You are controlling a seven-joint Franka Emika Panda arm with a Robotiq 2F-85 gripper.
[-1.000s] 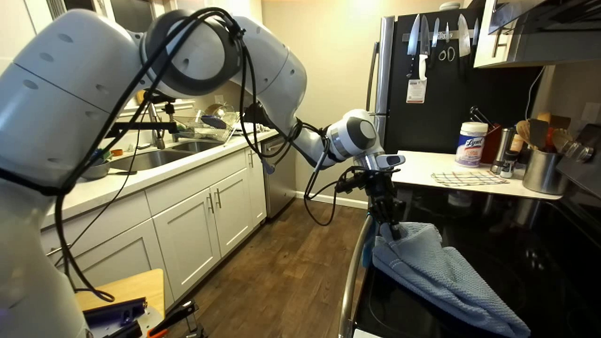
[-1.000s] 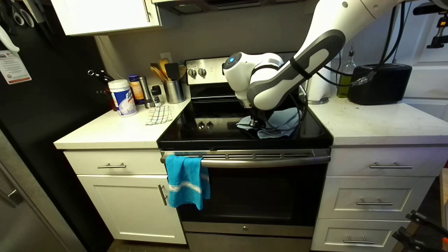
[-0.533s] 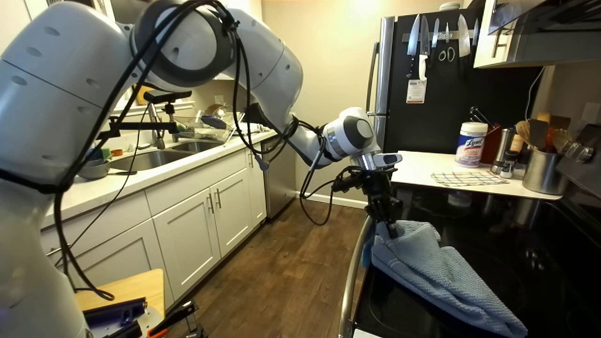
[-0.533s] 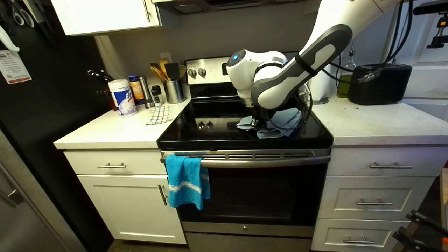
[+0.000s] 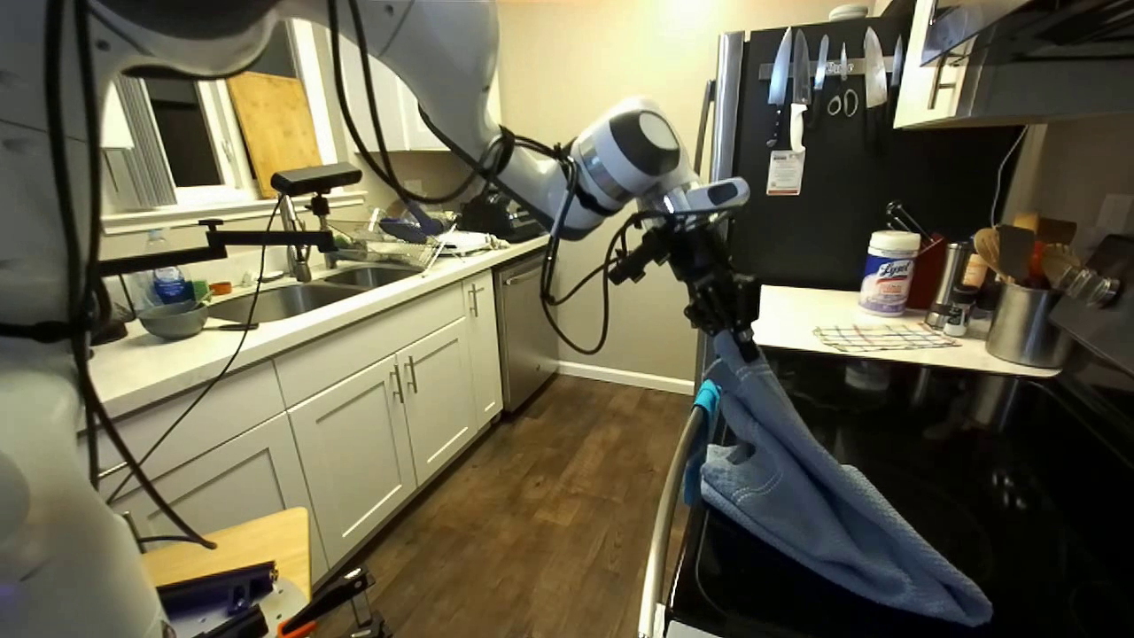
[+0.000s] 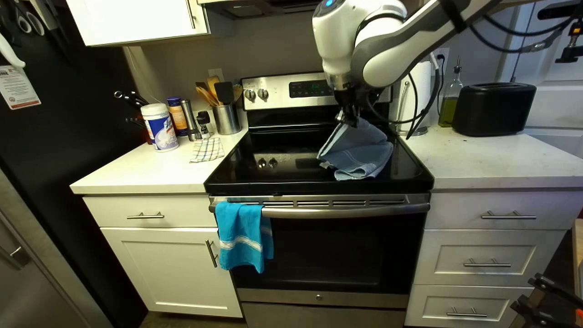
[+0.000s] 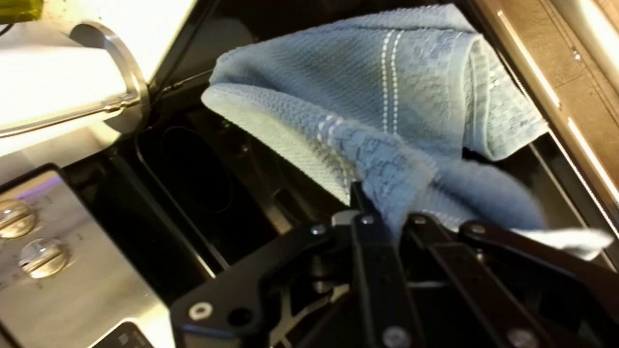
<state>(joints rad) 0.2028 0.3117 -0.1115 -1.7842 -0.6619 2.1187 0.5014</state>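
Observation:
My gripper (image 5: pixel 737 344) is shut on one end of a blue-grey towel (image 5: pixel 788 478), above the black cooktop (image 6: pixel 282 166). From the fingers the cloth slopes down, and its far part still rests on the stove. In an exterior view the raised end of the towel (image 6: pixel 357 150) hangs as a tent under the gripper (image 6: pixel 348 119), its folded lower edge near the stove's front. The wrist view has the towel (image 7: pixel 338 67) pinched between the fingers, with a white double stitch line across it; the cloth hides most of the fingertips.
A bright blue towel (image 6: pixel 241 237) hangs on the oven handle (image 6: pixel 346 212). Left of the stove stand a wipes tub (image 6: pixel 159 130) and a utensil holder (image 6: pixel 227 119). To its right are a paper towel roll (image 6: pixel 418 93), an oil bottle (image 6: pixel 448 107) and a black toaster (image 6: pixel 494 109).
The gripper has risen from near the cooktop, drawing the held end of the towel up with it. The towel's other end has stayed on the stove almost unmoved.

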